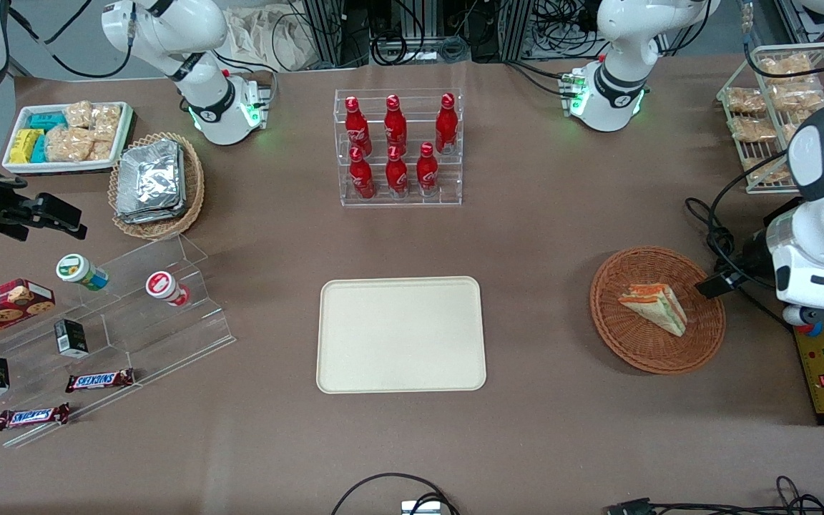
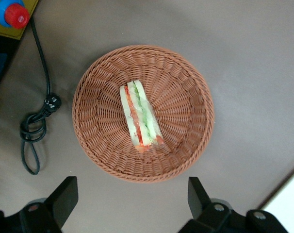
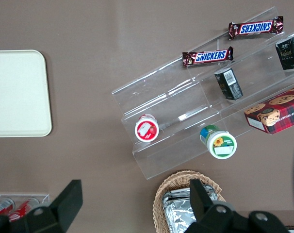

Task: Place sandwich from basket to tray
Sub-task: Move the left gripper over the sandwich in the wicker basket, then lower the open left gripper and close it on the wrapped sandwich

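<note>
In the front view you see the sandwich [image 1: 655, 306] lying in the basket [image 1: 616, 325], toward the working arm's end of the table. The tray [image 1: 401, 334] sits mid-table, well apart from the basket at about its nine o'clock, with nothing on it. The gripper [image 1: 712, 285] hangs high above the basket's rim at roughly two o'clock from the sandwich (only a dark fingertip shows under the white arm).

From the left wrist camera you look straight down on the basket [image 2: 101, 145]. The sandwich [image 2: 139, 116] rests on its side near the middle, its red and green layers running from twelve toward six o'clock. The gripper [image 2: 132, 199] has its two fingers [image 2: 64, 196] spread wide, touching nothing, and a corner of the tray [image 2: 288, 204] shows nearby.

The right wrist camera shows you the tray [image 3: 18, 92] again, bare.
</note>
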### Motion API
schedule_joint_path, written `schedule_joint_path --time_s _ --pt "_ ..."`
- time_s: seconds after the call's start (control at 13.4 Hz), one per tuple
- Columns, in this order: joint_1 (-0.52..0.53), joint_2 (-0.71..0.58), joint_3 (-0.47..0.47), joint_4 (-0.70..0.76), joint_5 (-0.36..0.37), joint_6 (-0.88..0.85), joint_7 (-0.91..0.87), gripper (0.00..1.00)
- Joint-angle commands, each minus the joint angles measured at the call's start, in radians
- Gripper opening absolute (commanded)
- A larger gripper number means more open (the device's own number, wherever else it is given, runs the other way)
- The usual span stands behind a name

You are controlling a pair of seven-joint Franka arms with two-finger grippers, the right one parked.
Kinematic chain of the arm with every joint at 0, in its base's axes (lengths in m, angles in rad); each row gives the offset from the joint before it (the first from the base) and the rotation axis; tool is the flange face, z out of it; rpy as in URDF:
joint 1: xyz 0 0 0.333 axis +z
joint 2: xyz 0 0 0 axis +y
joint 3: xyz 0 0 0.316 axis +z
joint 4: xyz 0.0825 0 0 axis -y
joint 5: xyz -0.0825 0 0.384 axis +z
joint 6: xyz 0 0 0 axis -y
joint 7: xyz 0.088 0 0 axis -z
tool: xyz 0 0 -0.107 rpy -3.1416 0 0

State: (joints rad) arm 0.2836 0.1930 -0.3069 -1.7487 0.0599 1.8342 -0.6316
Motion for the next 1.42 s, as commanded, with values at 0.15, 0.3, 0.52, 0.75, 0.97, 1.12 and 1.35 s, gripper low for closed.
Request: schedule_joint_path --time_s 0.15,0.3,0.52,0.75,0.97,1.12,1.35 --pt "0.026 -0.023 -0.006 -0.149 0.006 0.1 -0.19 1.0" --pt "0.028 -0.017 -0.006 -0.16 0.003 0.102 -0.212 1.0" --pt "0.026 0.031 -0.006 -0.161 0.006 0.14 -0.279 1.0" --pt "0.025 0.074 -0.004 -0.163 0.012 0.195 -0.345 1.0" --pt "0.019 0.109 -0.006 -0.161 0.012 0.204 -0.35 1.0" --pt "0.016 0.126 -0.006 -0.163 0.014 0.215 -0.35 1.0" --pt "0.016 0.149 -0.006 -0.163 0.015 0.234 -0.35 1.0"
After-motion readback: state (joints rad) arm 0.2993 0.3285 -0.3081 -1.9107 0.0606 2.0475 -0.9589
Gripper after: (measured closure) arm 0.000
